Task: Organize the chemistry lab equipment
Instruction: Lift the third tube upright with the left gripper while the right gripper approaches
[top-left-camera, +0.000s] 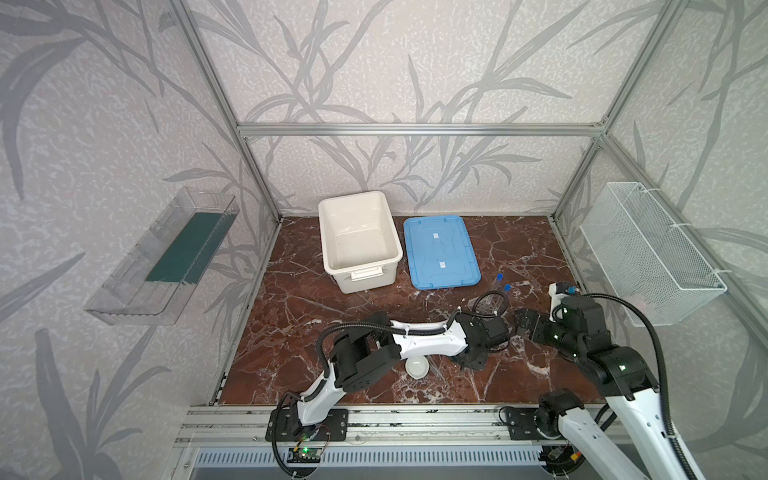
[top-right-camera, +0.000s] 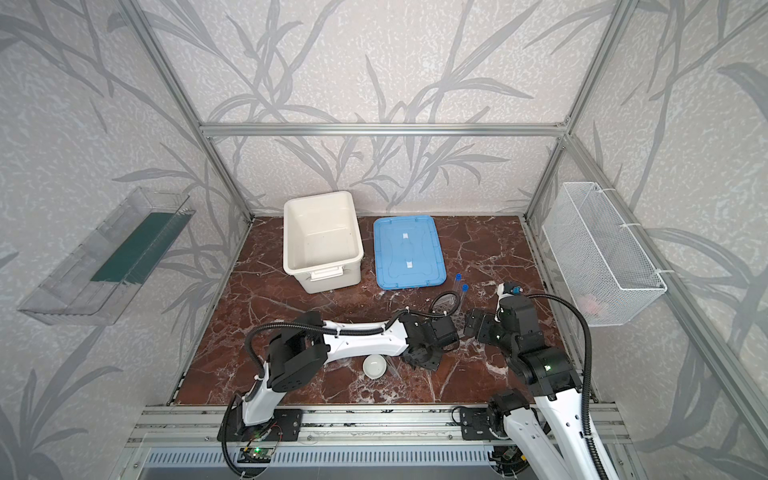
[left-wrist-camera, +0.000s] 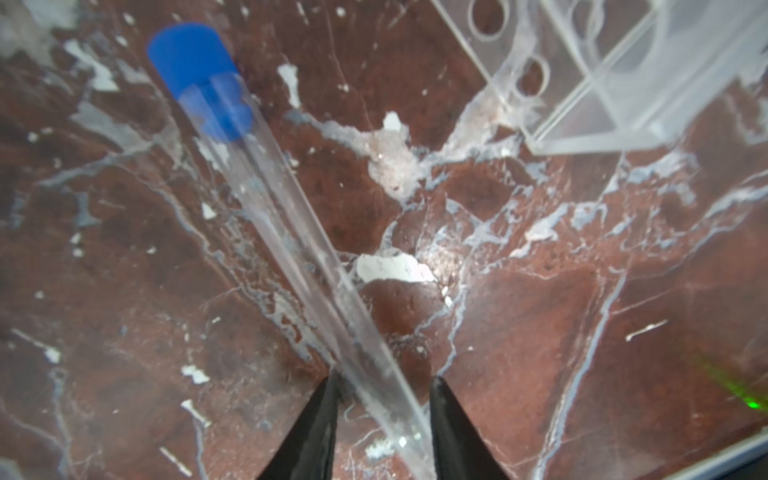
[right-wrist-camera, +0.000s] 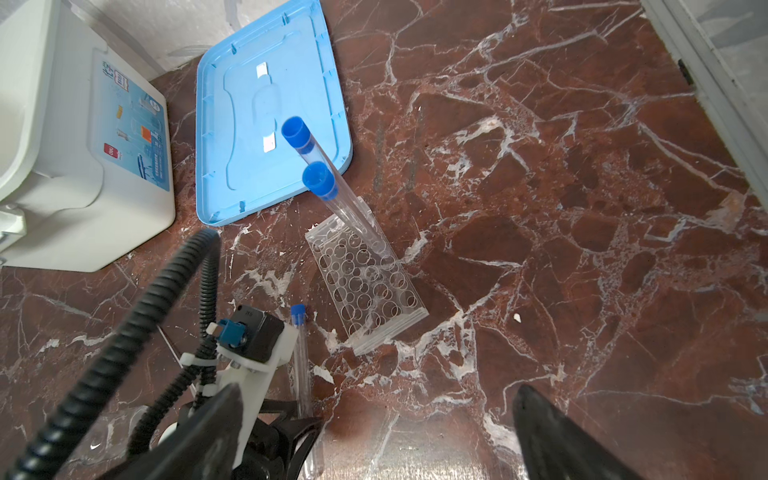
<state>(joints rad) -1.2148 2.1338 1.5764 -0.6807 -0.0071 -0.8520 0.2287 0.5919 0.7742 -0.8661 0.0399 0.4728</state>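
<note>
On the red-brown marble desk (top-left-camera: 316, 316) we see, from the left, the small white round dish (top-left-camera: 417, 367) beside the left arm. Next comes the left tool (left-wrist-camera: 384, 378), its fingers set narrow either side of a clear blue-capped test tube (left-wrist-camera: 286, 245) lying on the desk, a gap showing on one side. Nearby stands the clear gridded tube rack (right-wrist-camera: 365, 282) holding two more capped tubes (right-wrist-camera: 318, 183). The right tool (right-wrist-camera: 378, 388) hangs wide open above the desk.

top views: high, looking down on whole table (top-left-camera: 291, 299) | wrist views: close, both show rack (right-wrist-camera: 365, 282)
</note>
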